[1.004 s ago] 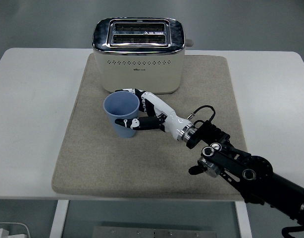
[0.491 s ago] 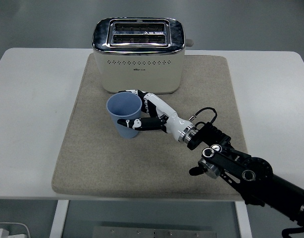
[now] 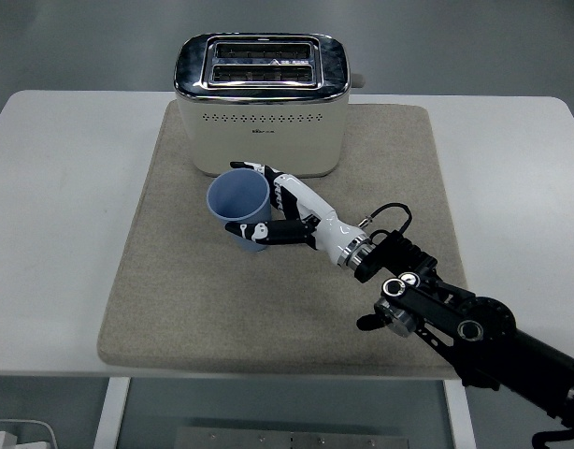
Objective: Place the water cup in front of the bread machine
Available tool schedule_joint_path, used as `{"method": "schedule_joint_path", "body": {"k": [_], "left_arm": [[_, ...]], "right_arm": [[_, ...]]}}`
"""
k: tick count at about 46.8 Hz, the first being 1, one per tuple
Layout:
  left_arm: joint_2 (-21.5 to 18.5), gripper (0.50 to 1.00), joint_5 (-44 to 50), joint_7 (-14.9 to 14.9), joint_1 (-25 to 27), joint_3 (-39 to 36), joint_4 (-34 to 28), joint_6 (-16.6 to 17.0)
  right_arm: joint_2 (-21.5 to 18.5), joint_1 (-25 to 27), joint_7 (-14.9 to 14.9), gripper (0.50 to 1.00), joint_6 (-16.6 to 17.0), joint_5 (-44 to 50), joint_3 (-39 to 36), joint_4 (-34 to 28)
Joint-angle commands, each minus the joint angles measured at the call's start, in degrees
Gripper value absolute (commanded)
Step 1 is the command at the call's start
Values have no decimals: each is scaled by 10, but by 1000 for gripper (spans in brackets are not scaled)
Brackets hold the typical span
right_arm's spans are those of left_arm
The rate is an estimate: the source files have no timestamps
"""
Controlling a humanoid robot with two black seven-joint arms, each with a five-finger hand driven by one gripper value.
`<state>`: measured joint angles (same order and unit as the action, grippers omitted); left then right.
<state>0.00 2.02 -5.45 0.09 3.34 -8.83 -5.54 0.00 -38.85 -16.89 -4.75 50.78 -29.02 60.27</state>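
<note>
**Head view: right hand is letting go of the blue cup just short of the toaster**

Head view, starting at my near edge: I see the white tabletop (image 3: 53,234) running across the frame, with a beige mat (image 3: 175,299) laid over its middle. My right arm (image 3: 455,323) comes in from the lower right corner, black at the joints, with a looped cable by the wrist, and it reaches diagonally up and left over the mat.

At the end of that arm, the right hand (image 3: 292,213) is white and black. Its fingers (image 3: 254,170) wrap round the far side of the water cup (image 3: 240,210) while the thumb is at the near side, and I read the fingers as opening to let go of the cup. The cup is light blue, open end up, and it leans a little toward the left. I cannot tell whether its base touches the mat or sits just above it.

Beyond the cup stands the bread machine (image 3: 262,103), a cream two-slot toaster with a chrome top, on the far part of the mat. The cup sits just beside its front face, slightly left of the toaster's centre.

My left arm does not show in this view.
</note>
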Motion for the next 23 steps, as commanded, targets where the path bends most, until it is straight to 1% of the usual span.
{"method": "schedule_joint_path", "body": {"k": [1, 19, 23], "left_arm": [[0, 1000, 0, 0, 0, 0, 0, 0], [0, 1000, 0, 0, 0, 0, 0, 0], [0, 1000, 0, 0, 0, 0, 0, 0]], "right_arm": [[0, -1, -1, 917, 0, -1, -2, 1], [0, -1, -1, 924, 2, -3, -3, 2], [8, -3, -1, 924, 3, -4, -3, 2]]}}
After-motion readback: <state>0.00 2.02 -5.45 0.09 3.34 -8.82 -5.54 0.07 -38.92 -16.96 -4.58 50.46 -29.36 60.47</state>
